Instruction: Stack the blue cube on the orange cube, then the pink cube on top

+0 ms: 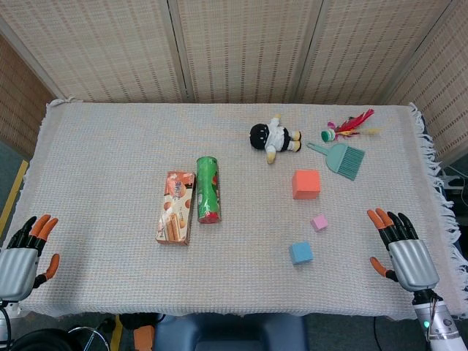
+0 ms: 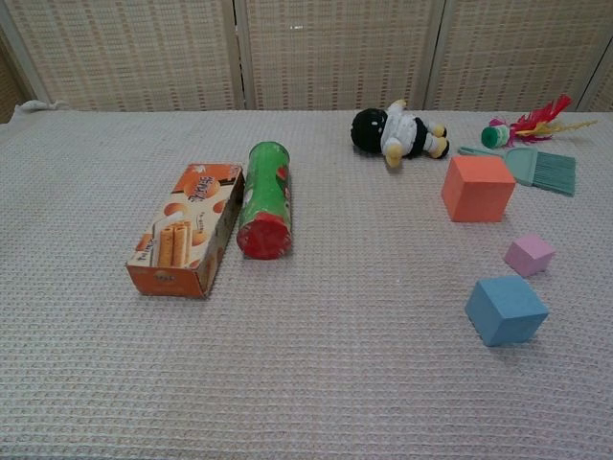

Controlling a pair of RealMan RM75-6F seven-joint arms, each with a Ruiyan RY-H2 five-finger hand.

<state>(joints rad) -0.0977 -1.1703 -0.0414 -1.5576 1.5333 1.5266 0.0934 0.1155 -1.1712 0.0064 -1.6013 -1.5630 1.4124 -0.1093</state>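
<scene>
**Three Cubes Waited Unstacked as Both Hands Rested at the Table's Edge**

The blue cube (image 1: 300,252) sat on the woven cloth toward the right front of the table, with the small pink cube (image 1: 319,222) just beyond it and the larger orange cube (image 1: 306,183) farther back again; all three stood apart from one another, none touching. We judged that no part of the stack had been built. The blue cube looked to us like a light, rigid block with flat, matte faces (foam or painted wood, we could not say which), unlikely to crush or slip, and best taken by two opposite side faces so that its underside stayed free to land squarely on the orange top. The pink cube, being the smallest, seemed to call for a finer pinch.

The right hand (image 1: 401,244) lay nearest, at the right front edge, fingers spread and holding nothing. The left hand (image 1: 26,252) rested at the far left edge, likewise empty with fingers apart, and well away from the cubes. Neither hand showed in the chest view.

Behind the orange cube lay a teal brush (image 1: 341,158), a feathered shuttlecock (image 1: 345,129) and a small doll (image 1: 273,137). A green can (image 1: 208,189) lay on its side beside a biscuit box (image 1: 176,206) near the table's middle.
</scene>
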